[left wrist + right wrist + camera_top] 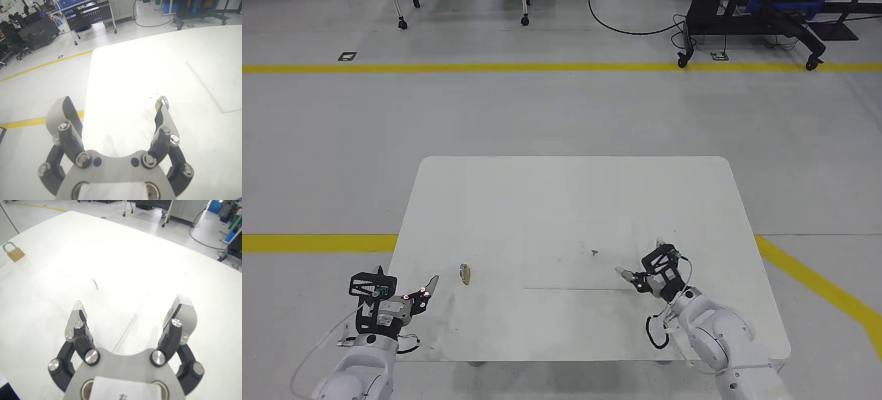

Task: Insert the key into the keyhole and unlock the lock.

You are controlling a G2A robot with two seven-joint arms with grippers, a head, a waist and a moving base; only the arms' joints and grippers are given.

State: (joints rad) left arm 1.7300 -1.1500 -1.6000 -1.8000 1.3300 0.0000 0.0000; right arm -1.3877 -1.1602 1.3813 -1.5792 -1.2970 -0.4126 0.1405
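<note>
Nearest the robot's side, the left claw point(422, 293) hangs at the desk's point(542, 190) edge at about 8 o'clock, jaws spread wide and holding nothing; its own camera shows the same wide spread point(113, 108). Just past it, at roughly 2 o'clock from the claw, the lock point(466, 273) stands upright on the white surface, a small brass body with a silver shackle. From the left wrist it peeks out behind one fingertip point(157, 105), so I cannot tell whether they touch. Over on the other side, the right claw point(640, 266) sits low over the desk at about 4 o'clock from the centre, also opened wide and empty point(130, 304). The key point(594, 252) rests alone close to the middle of the desk, at about 10 o'clock from that claw and near it; it is a thin silver sliver point(95, 283), well apart from the lock point(14, 253). Farther off, beyond the desk's 12 o'clock edge, a yellow line point(442, 68) crosses the grey floor.
</note>
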